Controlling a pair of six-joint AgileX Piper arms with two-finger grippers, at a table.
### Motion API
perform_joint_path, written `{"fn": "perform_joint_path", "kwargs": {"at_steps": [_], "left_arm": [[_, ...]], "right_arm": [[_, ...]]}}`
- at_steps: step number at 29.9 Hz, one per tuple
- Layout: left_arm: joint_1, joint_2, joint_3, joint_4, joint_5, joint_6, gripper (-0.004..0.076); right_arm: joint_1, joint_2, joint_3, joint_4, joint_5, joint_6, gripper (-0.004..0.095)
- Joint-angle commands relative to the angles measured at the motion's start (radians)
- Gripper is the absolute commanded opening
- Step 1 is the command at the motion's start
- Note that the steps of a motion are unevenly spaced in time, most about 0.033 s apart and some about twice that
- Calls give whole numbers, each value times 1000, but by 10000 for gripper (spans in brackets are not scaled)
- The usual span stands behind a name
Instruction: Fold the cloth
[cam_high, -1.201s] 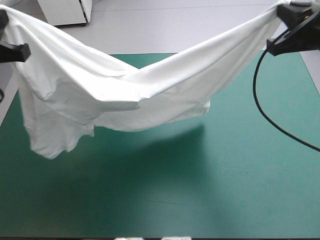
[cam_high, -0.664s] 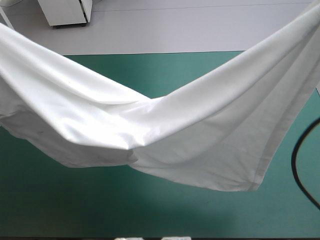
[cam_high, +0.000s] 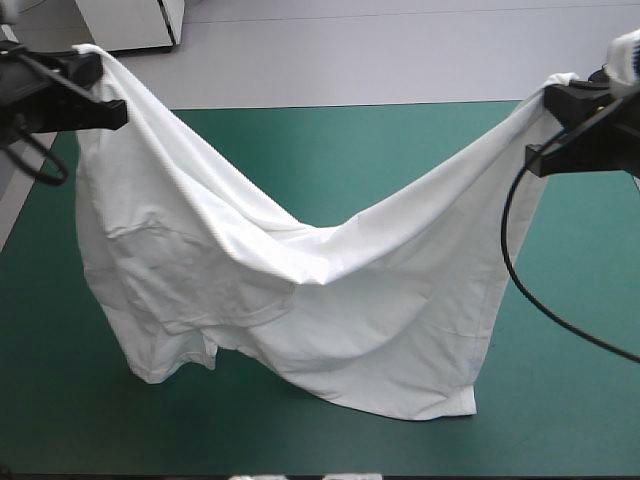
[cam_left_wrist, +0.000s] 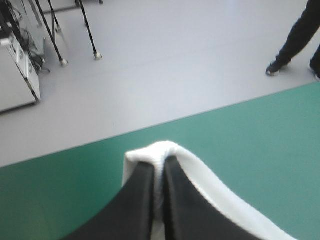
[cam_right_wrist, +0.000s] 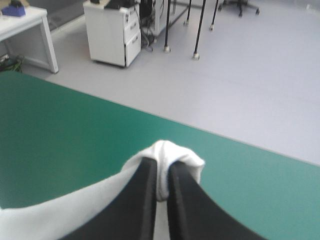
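The T-shirt (cam_high: 300, 300) hangs in the air over the tabletop (cam_high: 570, 430), held up by two corners like washing on a line. The left pincer (cam_left_wrist: 159, 167) is clamped on one corner, and a little fold of white cloth pokes out past its black fingers (cam_left_wrist: 137, 200). The right pincer (cam_right_wrist: 162, 170) is clamped on the other corner in the same way. The two arms are up high and far apart, one near each side of the teal-green cover. I think this is so the shirt can open out and hang straight. The middle sags in a deep dip, so the shirt is not pulled tight. Its low edge comes down close to the tabletop, but I cannot tell if it touches. The folding has not begun, and I think the shirt must be laid flat first.
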Motion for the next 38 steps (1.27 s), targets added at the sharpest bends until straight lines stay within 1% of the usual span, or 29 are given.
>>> {"fn": "perform_joint_path", "kwargs": {"at_steps": [1,6,13,18,20,25,28,32,35,38], "left_arm": [[-1,91,-14,-16,-68,-9,-9],[-1,251,-14,-16,-57,-9,-9],[-1,427,-14,-18,-105,-3,-9],[-1,538,-14,-18,-203,15,-9],[-1,576,-14,-16,-240,15,-9],[-1,669,-20,-11,-274,23,-9],[-1,701,-20,-11,-308,26,-9],[-1,728,-26,-11,-381,45,-9],[-1,748,-30,-9,-455,45,-9],[-1,767,-30,-9,-471,45,-9]], "right_arm": [[0,67,37,-12,-82,3,-13],[0,195,78,-34,-84,-1,-13],[-1,385,75,-38,-121,-29,-13],[-1,498,75,-41,-156,-72,-13],[-1,540,75,-64,-180,-72,-13],[-1,636,75,-117,-198,-72,-13],[-1,664,73,-129,-244,-72,-13],[-1,703,40,-137,-292,-72,-13],[-1,744,1,-137,-301,-72,-13],[-1,778,-23,-135,-297,-71,-13]]}}
